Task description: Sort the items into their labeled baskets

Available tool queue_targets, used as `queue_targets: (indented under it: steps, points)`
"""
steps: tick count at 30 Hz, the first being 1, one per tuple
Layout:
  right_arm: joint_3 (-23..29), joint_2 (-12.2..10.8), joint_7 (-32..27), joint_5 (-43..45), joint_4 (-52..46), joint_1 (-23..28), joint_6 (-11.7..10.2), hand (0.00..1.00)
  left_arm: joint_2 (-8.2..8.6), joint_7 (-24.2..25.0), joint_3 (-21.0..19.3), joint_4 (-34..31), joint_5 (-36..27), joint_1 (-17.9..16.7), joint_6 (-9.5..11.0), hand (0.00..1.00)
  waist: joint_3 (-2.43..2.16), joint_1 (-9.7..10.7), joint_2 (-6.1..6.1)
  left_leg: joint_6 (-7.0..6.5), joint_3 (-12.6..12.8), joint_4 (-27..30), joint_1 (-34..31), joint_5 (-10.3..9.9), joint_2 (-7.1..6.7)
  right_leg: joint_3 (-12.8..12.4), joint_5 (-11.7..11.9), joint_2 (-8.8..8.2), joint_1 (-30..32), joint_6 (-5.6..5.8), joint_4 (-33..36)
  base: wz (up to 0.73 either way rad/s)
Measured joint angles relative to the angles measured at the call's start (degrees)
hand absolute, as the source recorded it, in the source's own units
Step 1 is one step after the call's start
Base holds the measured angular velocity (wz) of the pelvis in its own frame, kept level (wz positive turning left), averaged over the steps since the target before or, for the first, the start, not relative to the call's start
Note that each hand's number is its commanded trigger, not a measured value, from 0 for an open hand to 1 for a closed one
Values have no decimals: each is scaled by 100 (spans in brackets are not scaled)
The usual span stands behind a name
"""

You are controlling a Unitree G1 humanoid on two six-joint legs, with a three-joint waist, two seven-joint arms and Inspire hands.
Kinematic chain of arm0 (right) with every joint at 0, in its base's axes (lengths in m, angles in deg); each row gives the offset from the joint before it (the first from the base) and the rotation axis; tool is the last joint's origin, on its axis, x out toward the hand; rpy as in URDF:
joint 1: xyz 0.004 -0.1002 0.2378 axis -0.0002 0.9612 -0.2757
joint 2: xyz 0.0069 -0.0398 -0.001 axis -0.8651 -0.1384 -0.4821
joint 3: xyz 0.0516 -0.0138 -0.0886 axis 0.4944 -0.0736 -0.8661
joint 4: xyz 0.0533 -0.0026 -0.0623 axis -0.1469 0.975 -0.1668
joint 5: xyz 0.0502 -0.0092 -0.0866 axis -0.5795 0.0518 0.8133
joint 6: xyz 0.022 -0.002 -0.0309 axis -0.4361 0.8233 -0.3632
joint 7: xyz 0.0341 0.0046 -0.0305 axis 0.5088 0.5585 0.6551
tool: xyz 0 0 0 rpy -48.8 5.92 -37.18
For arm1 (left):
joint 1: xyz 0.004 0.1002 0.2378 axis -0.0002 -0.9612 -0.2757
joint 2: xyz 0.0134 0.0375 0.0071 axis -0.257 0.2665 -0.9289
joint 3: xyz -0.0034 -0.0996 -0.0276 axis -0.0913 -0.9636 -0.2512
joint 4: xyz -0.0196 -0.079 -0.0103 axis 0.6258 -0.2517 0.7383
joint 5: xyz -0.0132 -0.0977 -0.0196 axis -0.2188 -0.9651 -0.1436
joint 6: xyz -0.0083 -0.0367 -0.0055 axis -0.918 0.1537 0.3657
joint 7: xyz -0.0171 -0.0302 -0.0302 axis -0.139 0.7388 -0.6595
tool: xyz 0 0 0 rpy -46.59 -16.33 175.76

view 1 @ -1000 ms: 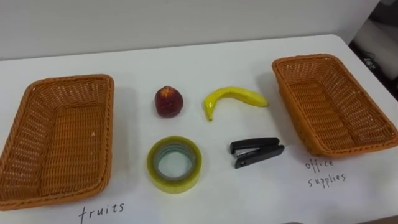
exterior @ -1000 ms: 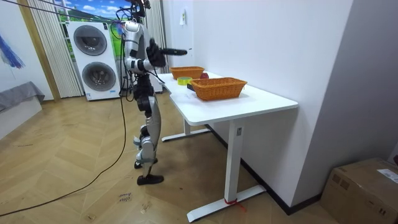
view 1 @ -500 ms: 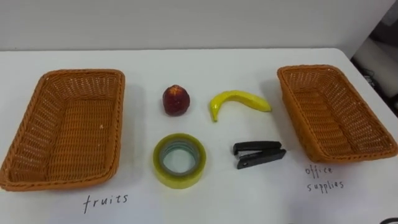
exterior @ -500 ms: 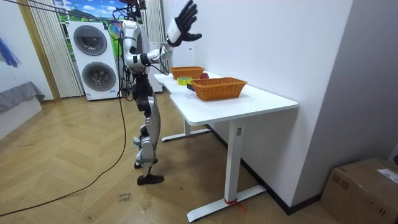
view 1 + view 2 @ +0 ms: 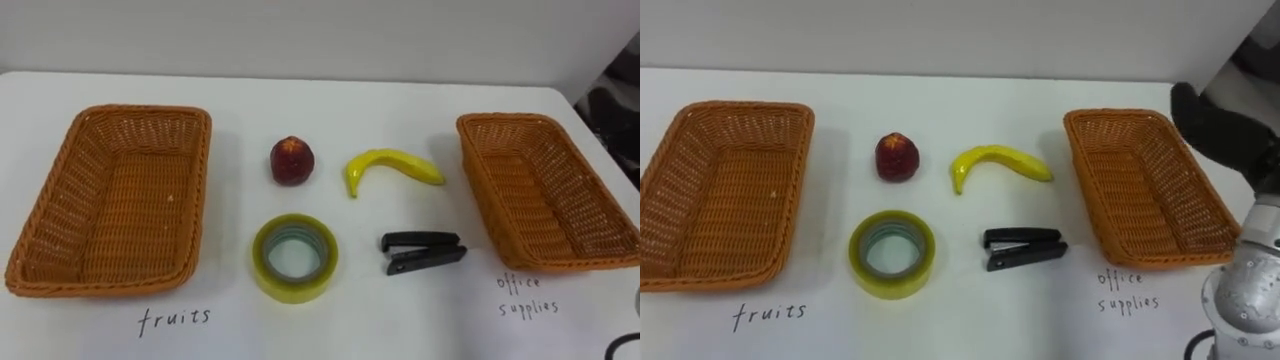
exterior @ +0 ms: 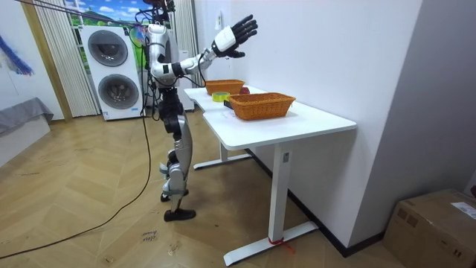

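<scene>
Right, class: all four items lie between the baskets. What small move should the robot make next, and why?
Probably lower the right hand towards the stapler. That hand is raised and open at the table's right side, the stapler is the item nearest it, and it lies just beside the empty office basket, so it is a short carry.

Yellow banana point(image 5: 392, 167), red fruit point(image 5: 292, 160) — black stapler point(image 5: 422, 252).

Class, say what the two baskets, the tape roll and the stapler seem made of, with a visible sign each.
Left basket and right basket: matte interlaced strands, likely wicker. Tape roll: glossy translucent yellowish film. Stapler: smooth black, plastic or painted metal.
</scene>
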State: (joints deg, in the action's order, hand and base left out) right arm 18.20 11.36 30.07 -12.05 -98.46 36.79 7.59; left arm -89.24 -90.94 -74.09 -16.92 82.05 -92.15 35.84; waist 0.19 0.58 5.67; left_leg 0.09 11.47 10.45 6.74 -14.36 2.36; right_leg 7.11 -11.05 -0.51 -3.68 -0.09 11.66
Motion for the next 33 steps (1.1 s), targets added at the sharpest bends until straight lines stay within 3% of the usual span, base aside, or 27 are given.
queue_targets:
  steps: [4, 10, 17, 24, 33]
  points:
    - [-134, 1, 427, 72, 0, 0, 165, 0, -2, 1, -14, -63, 14, 2, -37, 0, 2, -48, -10, 0, 0, -4, 46, 0, 0, 7, 0, -1, -42, 0, 5, 1]
    - [-318, 28, 1154, 660, 1, -5, 239, 0, -2, 27, -10, -80, 244, 78, -103, 0, -12, -126, 5, 2, 4, -48, 48, 2, 4, 7, 12, 10, -21, -12, 9, 0]
    - [-835, 63, 2058, 1248, 6, 45, 541, 0, -29, 102, -14, -87, 380, 165, -139, 0, -31, -206, 31, 3, -40, -37, 44, 5, 4, 1, 18, 12, -25, -12, -3, 0]
    - [-854, 95, 3270, 1284, 71, 45, 867, 0, -88, 191, -10, -162, 382, 168, -228, 0, -33, -231, 70, 2, -86, 8, -1, 5, -1, 54, 19, -5, -34, -10, -9, 2]
    - [-852, 95, 4231, 1283, 39, 40, 1049, 0, -123, 401, 34, -160, 377, 168, -237, 0, -19, -238, 99, 0, -126, 34, -36, 6, -3, 99, 20, -12, -42, -12, -6, 3]
